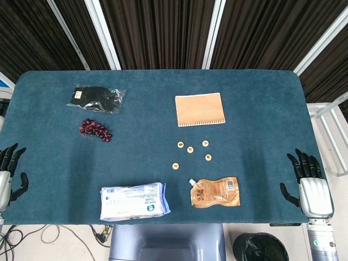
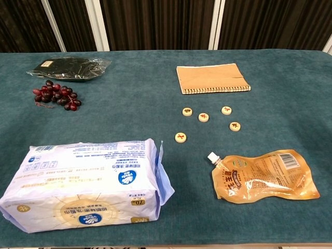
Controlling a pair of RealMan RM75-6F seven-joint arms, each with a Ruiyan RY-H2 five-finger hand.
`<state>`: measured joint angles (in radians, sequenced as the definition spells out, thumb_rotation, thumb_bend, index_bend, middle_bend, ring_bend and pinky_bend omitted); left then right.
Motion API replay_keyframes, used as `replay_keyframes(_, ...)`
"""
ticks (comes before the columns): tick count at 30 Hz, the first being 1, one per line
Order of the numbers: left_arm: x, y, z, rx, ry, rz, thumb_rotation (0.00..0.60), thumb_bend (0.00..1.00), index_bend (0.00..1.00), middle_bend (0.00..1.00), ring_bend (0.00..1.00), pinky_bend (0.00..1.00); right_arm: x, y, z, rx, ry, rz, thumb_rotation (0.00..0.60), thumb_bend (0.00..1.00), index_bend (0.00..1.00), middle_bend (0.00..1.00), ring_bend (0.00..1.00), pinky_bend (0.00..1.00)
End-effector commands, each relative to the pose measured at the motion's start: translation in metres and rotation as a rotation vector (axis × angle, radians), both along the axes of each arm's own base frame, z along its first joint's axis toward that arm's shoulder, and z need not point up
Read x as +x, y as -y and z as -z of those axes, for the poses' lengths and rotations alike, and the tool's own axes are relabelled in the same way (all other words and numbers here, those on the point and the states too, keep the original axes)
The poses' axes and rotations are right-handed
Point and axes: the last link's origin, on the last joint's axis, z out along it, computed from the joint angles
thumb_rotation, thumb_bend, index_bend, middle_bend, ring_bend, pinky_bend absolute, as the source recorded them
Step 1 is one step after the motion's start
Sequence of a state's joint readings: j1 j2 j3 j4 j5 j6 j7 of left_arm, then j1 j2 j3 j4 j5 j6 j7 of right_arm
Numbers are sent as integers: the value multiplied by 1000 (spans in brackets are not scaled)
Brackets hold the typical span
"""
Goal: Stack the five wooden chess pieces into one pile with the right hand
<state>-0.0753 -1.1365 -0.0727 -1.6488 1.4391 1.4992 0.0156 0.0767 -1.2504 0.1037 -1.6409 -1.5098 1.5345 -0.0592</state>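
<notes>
Chess pieces: five small round wooden chess pieces (image 1: 191,151) lie flat and apart on the dark teal cloth table (image 1: 261,119), none stacked. Four make a loose cluster below the tan spiral notebook (image 1: 199,109); the fifth (image 1: 175,166) sits off toward the near-left.
Right hand: the right hand (image 1: 310,185) sits at the table's right edge, well away from the pieces, fingers spread and holding nothing.
Left hand: the left hand (image 1: 8,174) sits at the left edge, fingers apart, nothing in it either.
Other stuff: orange spouted pouch (image 1: 216,191) just in front of the pieces, white-and-blue wipes pack (image 1: 134,201) near-left, dark red grape bunch (image 1: 95,130), black bagged item (image 1: 96,98) far-left.
</notes>
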Motion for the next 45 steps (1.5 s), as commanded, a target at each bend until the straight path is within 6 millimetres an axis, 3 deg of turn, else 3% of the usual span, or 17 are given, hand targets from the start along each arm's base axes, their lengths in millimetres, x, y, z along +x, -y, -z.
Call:
replay_keyframes(1, 0, 0, 0, -2, -1, 0, 600, 624, 128, 1, 0, 0, 3, 6, 1, 38, 14, -14, 600, 407, 116, 0, 0, 0)
replay_keyframes(13, 1, 1, 1, -2, 1, -3, 600, 624, 130, 1, 0, 0, 20, 76, -8, 255, 14, -11, 600, 407, 117, 0, 0, 0)
replay_keyframes(27, 0, 1, 0, -3, 14, -8, 600, 624, 130, 1, 0, 0, 57, 165, 38, 427, -13, 52, 600, 407, 134, 0, 0, 0)
replay_keyframes(33, 0, 0, 0, -5, 16, -11, 600, 624, 131, 1, 0, 0, 67, 183, 57, 476, 21, 88, 600, 406, 159, 0, 0, 0)
replay_keyframes(45, -2, -1, -1, -1, 16, -16, 600, 624, 131, 1, 0, 0, 107, 209, 105, 521, 47, 49, 600, 406, 204, 0, 0, 0)
